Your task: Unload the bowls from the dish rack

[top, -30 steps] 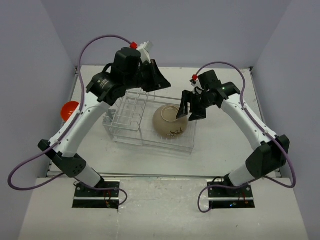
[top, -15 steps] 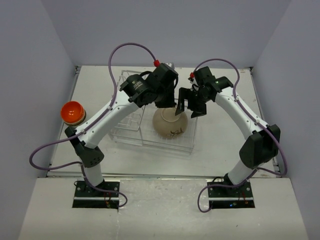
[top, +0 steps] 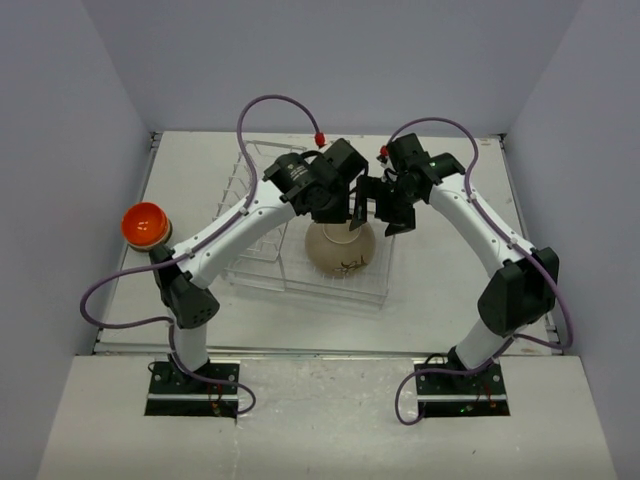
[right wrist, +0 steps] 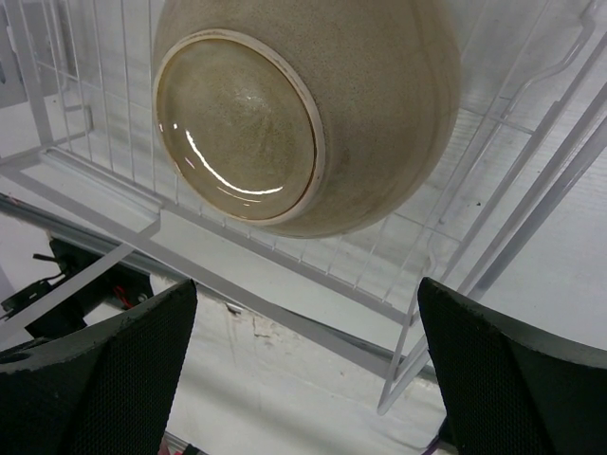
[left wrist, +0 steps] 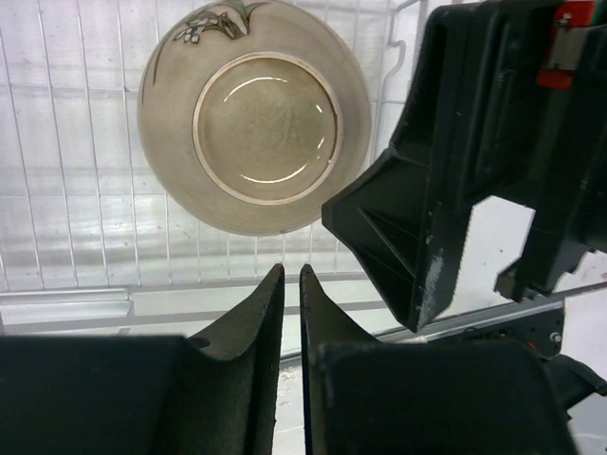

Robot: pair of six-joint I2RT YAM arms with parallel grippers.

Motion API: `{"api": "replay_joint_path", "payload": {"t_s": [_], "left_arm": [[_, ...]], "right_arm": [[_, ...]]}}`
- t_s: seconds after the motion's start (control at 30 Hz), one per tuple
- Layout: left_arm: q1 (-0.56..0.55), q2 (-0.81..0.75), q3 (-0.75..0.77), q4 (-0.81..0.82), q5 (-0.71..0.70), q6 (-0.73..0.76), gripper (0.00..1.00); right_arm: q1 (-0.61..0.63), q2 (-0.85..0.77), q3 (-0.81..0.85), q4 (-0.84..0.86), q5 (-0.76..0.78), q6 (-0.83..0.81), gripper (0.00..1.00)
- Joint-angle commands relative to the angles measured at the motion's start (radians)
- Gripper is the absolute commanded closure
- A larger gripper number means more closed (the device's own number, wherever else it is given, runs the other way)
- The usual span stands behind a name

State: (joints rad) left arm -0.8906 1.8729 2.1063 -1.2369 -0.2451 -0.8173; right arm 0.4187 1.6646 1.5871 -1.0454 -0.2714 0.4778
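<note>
The larger tan bowl [top: 340, 250] with dark markings lies upside down in the lower basket of the white wire dish rack [top: 262, 215]. Its foot ring shows in the left wrist view [left wrist: 254, 114] and the right wrist view [right wrist: 303, 104]. My left gripper [top: 347, 213] hangs over the bowl's far edge, its fingers [left wrist: 266, 313] nearly touching and empty. My right gripper [top: 386, 212] is just to its right, wide open and empty, with fingertips [right wrist: 104, 360] on either side of the rack's rim. An orange bowl [top: 143, 223] sits upright at the table's left edge.
The right gripper's black body [left wrist: 474, 161] is very close beside my left fingers. The rack's taller slotted section [top: 250, 180] stands behind the left arm. Rack wires [right wrist: 531, 190] run under and beside the bowl. Purple cables arch above both arms.
My left arm has come down over the tan bowl. My right gripper has shifted slightly left and back. The bowls have not moved.
</note>
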Motion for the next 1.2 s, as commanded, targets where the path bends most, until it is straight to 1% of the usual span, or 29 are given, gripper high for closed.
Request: {"api": "replay_joint_path", "payload": {"t_s": [0.0,0.17,0.63,0.87,1.17], "left_arm": [[0.004,0.008,-0.003,0.007,-0.052,0.014,0.88],[0.027,0.034,-0.029,0.01,-0.063,0.012,0.87],[0.067,0.095,-0.077,0.013,-0.089,0.053,0.87],[0.101,0.117,-0.078,0.005,-0.117,0.058,0.88],[0.131,0.155,-0.075,0.013,-0.114,0.078,0.89]], "right_arm": [[-0.003,0.009,0.008,-0.004,0.023,-0.004,0.01],[-0.003,0.026,-0.012,0.013,0.018,-0.001,0.01],[-0.003,0.11,0.047,0.007,0.017,-0.001,0.01],[-0.003,0.153,0.1,-0.005,0.028,0.004,0.01],[-0.004,0.179,0.106,-0.005,0.032,0.01,0.01]]}}
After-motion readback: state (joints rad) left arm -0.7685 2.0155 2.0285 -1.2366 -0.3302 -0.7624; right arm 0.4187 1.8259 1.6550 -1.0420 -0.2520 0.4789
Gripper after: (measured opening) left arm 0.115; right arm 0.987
